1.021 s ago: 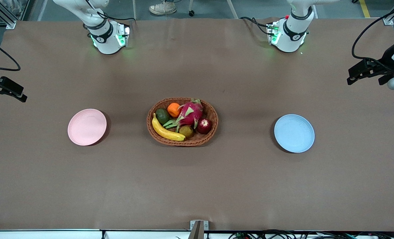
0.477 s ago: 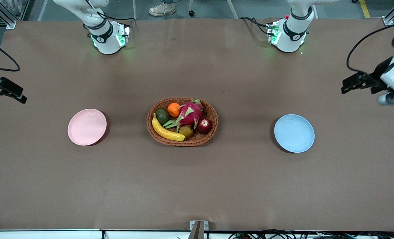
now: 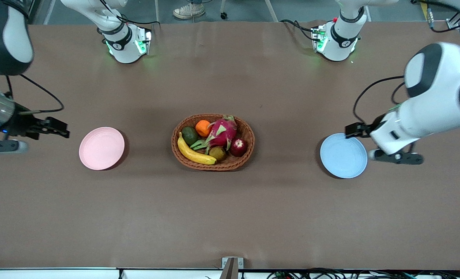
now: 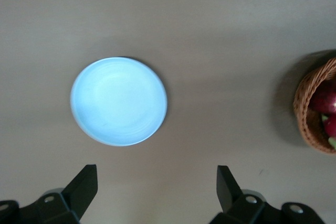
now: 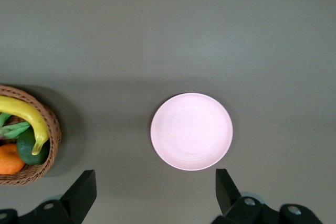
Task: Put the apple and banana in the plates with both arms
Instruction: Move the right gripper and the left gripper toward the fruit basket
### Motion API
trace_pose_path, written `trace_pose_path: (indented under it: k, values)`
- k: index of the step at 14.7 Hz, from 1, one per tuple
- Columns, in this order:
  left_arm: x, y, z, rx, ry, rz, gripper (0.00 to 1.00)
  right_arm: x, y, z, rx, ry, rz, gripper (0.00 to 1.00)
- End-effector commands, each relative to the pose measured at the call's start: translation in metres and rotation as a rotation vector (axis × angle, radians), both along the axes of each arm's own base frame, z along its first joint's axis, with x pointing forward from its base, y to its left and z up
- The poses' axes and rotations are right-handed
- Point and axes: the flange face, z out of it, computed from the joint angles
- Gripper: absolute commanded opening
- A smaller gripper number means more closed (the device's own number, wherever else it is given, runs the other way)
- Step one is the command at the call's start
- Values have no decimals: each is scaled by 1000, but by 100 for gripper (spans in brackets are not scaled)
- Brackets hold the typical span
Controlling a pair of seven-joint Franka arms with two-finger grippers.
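Note:
The dark-red apple [image 3: 238,147] and the yellow banana [image 3: 194,153] lie in the wicker basket [image 3: 213,166] at the table's middle. The pink plate [image 3: 101,148] lies toward the right arm's end and the blue plate [image 3: 343,155] toward the left arm's end; both hold nothing. My right gripper [image 3: 62,130] is open and empty in the air beside the pink plate, which shows in the right wrist view [image 5: 191,131] with the banana [image 5: 26,116]. My left gripper [image 3: 356,130] is open and empty over the blue plate's edge; the plate shows in the left wrist view [image 4: 119,101].
The basket also holds a pink dragon fruit [image 3: 222,133], an orange [image 3: 203,128], an avocado [image 3: 189,135] and a kiwi [image 3: 217,153]. The arm bases [image 3: 127,42] stand along the table edge farthest from the front camera. Brown tabletop surrounds the plates.
Both arms have swung in from the table's ends toward the plates: the right gripper now hangs beside the pink plate and the left gripper over the blue plate's edge. The fruit has not moved.

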Motion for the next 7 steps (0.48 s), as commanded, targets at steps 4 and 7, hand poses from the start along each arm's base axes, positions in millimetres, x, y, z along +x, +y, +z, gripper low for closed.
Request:
trace_pose_path:
  k: [4,7]
  values:
    - [-20,-90,-57,29,14,184,100,12,79,-65,-4,110,99,100]
    - [-28,-141,-87,35,0,270,100,4,152,-100,-47,154,105,100]
